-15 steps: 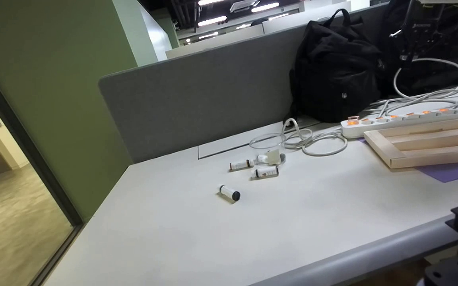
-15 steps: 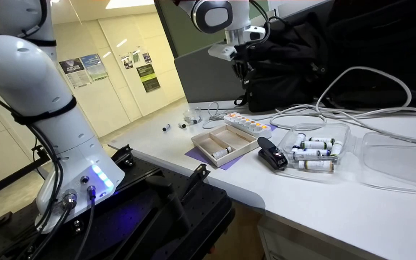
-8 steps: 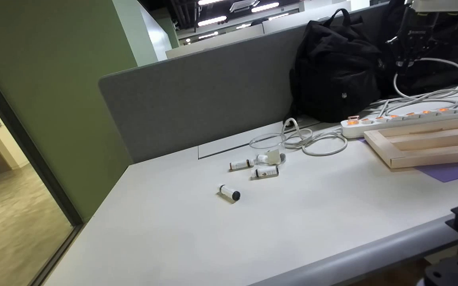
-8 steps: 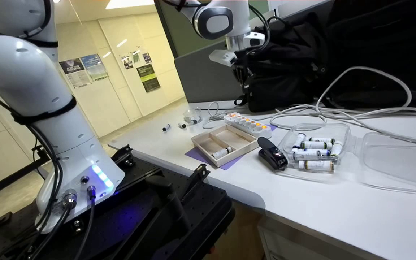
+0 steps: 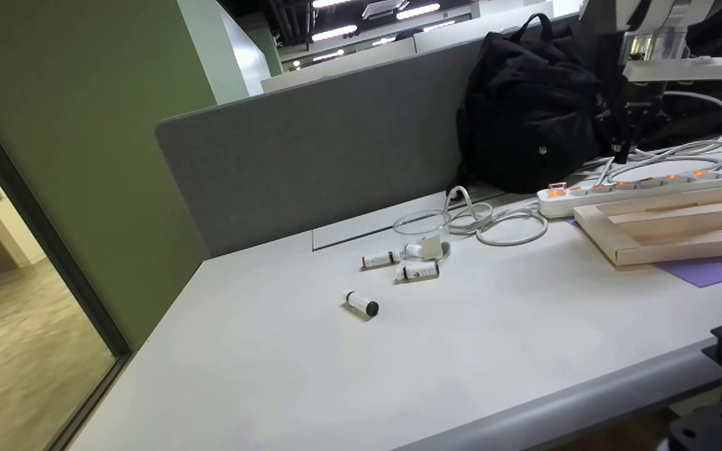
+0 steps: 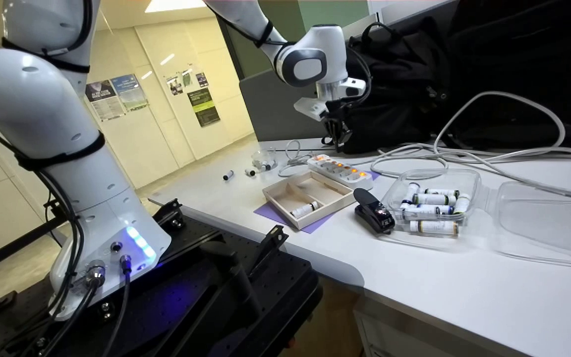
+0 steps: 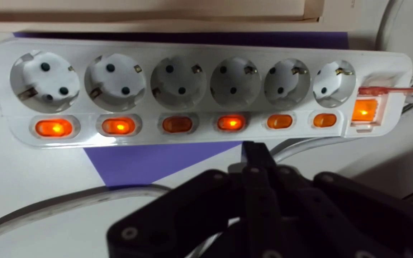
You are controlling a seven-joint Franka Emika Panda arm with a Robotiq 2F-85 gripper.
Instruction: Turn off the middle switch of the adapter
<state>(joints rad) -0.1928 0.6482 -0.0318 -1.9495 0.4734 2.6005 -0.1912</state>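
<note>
The adapter (image 7: 206,133), a long white power strip, lies flat and runs across the wrist view. It also shows in both exterior views (image 5: 633,192) (image 6: 340,171). Below its sockets is a row of orange switches. Of the two middle ones, the left switch (image 7: 177,124) looks dark and the right switch (image 7: 231,123) glows. The two leftmost switches glow and the two rightmost look unlit. My gripper (image 7: 255,144) is shut and empty, its tips just below the strip's switch-side edge in the wrist view. In both exterior views the gripper (image 5: 620,156) (image 6: 338,145) hangs above the adapter, apart from it.
A wooden tray (image 6: 281,198) on purple paper (image 7: 138,165) lies along the adapter's socket side. White cables (image 5: 511,241) loop around it. Black backpacks (image 5: 530,113) stand close behind the gripper. A clear box of small bottles (image 6: 471,181) and a black stapler-like object (image 6: 375,212) lie nearby.
My arm has come down toward the adapter and shifted slightly left in one exterior view and slightly right in another. The adapter and the other objects have not moved.
</note>
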